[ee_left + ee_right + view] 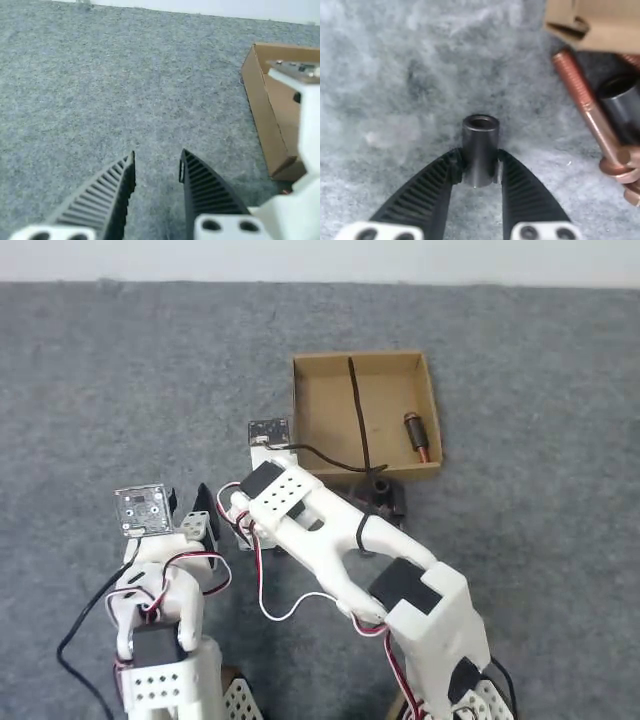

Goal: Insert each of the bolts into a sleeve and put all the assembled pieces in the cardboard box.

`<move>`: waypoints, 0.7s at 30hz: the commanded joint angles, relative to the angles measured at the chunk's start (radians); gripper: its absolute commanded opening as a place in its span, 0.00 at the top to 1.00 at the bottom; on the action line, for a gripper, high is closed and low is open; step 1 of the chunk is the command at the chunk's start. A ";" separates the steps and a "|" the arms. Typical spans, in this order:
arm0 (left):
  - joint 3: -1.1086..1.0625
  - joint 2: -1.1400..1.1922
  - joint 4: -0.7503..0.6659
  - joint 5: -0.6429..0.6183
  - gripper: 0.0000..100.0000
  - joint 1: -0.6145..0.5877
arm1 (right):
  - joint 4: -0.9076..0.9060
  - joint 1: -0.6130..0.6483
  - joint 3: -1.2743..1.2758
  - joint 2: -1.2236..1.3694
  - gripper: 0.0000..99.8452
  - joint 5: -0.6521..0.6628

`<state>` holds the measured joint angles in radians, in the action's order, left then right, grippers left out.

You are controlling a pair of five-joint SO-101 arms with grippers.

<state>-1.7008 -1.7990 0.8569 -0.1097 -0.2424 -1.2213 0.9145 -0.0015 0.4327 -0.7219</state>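
Observation:
My right gripper [479, 161] is shut on a dark sleeve [480, 148], whose open end points toward the camera over the grey carpet. Beside it lie a copper bolt [585, 112] and another dark sleeve [621, 102], close to a corner of the cardboard box [600, 22]. In the high view the box [312, 420] holds one bolt-and-sleeve piece [418, 434], and the right arm [300, 505] reaches to the box's front left corner. My left gripper [157, 170] hangs open over bare carpet, left of the box [262, 107].
Dark loose parts [384, 492] sit on the carpet just in front of the box. A black cable [358, 410] runs across the box. The right arm's white wrist [307, 105] stands close on one side of my left gripper. Open carpet stretches to the left.

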 commanded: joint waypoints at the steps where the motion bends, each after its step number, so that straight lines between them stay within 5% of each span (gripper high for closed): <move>1: 0.015 0.005 -0.029 -0.012 0.86 -0.005 | 0.005 0.008 -0.052 -0.004 0.93 0.020; 15: 0.015 0.006 -0.028 -0.014 0.86 0.000 | -0.101 -0.033 -0.052 -0.110 0.99 0.025; 21: 0.015 0.006 -0.028 -0.014 0.86 0.000 | -0.177 -0.116 -0.052 -0.209 0.99 0.146</move>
<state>-1.7008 -1.7990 0.8569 -0.1128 -0.2424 -1.3625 0.8470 0.0000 0.3376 -0.6452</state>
